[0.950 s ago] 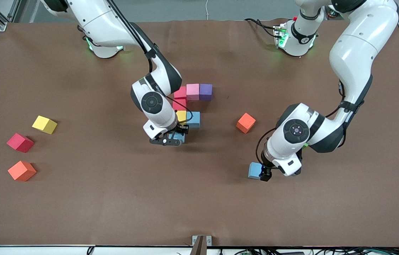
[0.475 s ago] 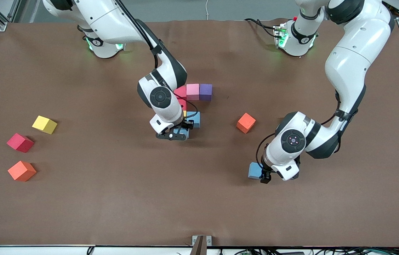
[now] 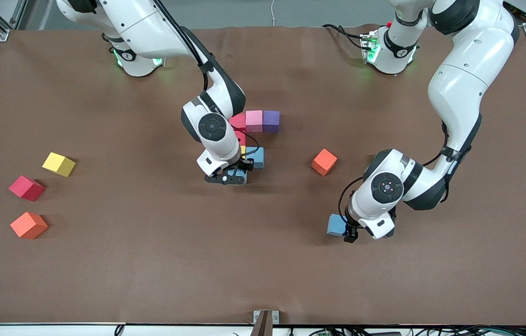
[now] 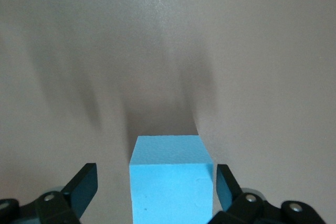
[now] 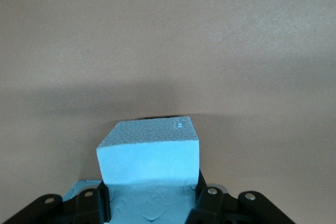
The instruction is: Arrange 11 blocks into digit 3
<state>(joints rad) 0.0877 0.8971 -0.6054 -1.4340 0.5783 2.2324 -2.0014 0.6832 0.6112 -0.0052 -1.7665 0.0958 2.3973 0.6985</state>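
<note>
The partial digit 3 lies mid-table: a red block (image 3: 238,122), a pink block (image 3: 254,120) and a purple block (image 3: 270,120) in a row, then a second red block (image 3: 241,138), a mostly hidden yellow block (image 3: 243,149) and a light blue block (image 3: 257,157). My right gripper (image 3: 234,177) (image 5: 151,202) is shut on another light blue block (image 3: 240,173) (image 5: 149,153), low beside that figure's blue one. My left gripper (image 3: 347,232) (image 4: 156,190) stands open around a third light blue block (image 3: 335,225) (image 4: 170,177), which rests on the table with a gap to one finger.
An orange block (image 3: 324,162) lies between the figure and the left arm. Toward the right arm's end of the table lie a yellow block (image 3: 59,164), a red block (image 3: 26,188) and an orange block (image 3: 28,225). The brown mat (image 3: 263,270) covers the table.
My right gripper carried its blue block toward the figure's light blue block, then held still. My left gripper settled slightly around its blue block, still open.
</note>
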